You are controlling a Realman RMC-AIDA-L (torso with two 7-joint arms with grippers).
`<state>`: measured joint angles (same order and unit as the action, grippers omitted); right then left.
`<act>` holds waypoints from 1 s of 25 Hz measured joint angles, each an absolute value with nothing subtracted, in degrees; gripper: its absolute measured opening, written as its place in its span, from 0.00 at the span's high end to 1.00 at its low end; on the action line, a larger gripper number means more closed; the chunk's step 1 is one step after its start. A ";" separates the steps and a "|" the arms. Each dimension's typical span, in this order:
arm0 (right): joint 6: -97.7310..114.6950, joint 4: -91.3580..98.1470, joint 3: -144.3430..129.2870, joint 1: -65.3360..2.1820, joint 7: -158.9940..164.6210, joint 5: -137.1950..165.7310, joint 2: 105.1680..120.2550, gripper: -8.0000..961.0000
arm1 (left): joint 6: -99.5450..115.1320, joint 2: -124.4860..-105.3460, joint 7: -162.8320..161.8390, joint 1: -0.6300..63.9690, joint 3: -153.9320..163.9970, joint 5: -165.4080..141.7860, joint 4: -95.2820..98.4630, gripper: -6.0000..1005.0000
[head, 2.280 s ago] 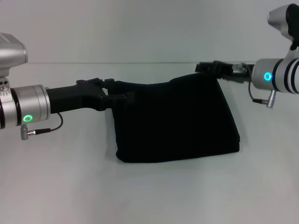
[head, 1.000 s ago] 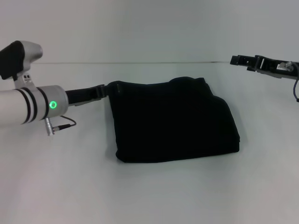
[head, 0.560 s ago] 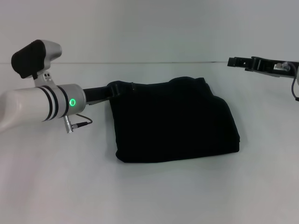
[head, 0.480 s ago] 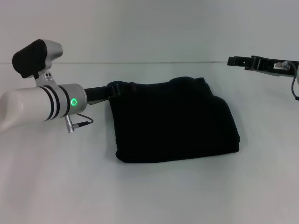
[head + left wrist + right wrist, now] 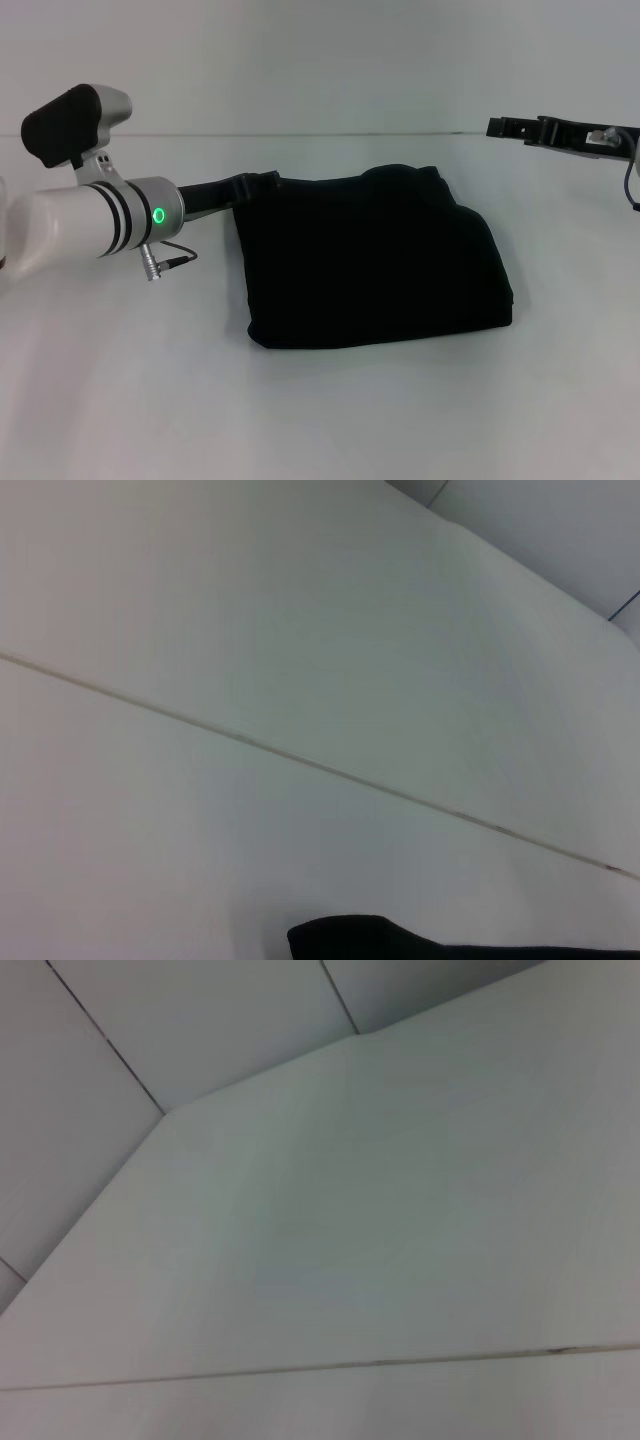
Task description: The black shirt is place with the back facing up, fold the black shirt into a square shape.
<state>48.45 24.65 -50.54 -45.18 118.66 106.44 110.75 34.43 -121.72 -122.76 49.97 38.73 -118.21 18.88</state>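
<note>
The black shirt (image 5: 375, 260) lies folded into a rough square on the white table (image 5: 330, 420), plain face up. The left gripper (image 5: 262, 181) sits at its far left corner; its jaws are open and do not grip cloth. The right gripper (image 5: 497, 127) hangs well apart, beyond the far right corner, holding nothing. The folding looks nearly done; what is left is probably to close the left gripper on the corner and adjust it.

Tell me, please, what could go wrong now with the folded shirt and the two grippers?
1. The left gripper sits at the far left corner of the black shirt; if it pulls the cloth too hard, the fold may open.
2. The right side of the shirt slants, so the shape may not be square.
3. The right gripper is away, so nothing holds that side.
</note>
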 joint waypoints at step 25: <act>47.92 25.14 -50.53 -44.99 118.01 107.14 111.20 0.21 | 31.16 -123.17 -120.77 51.15 38.86 -118.23 17.86 0.24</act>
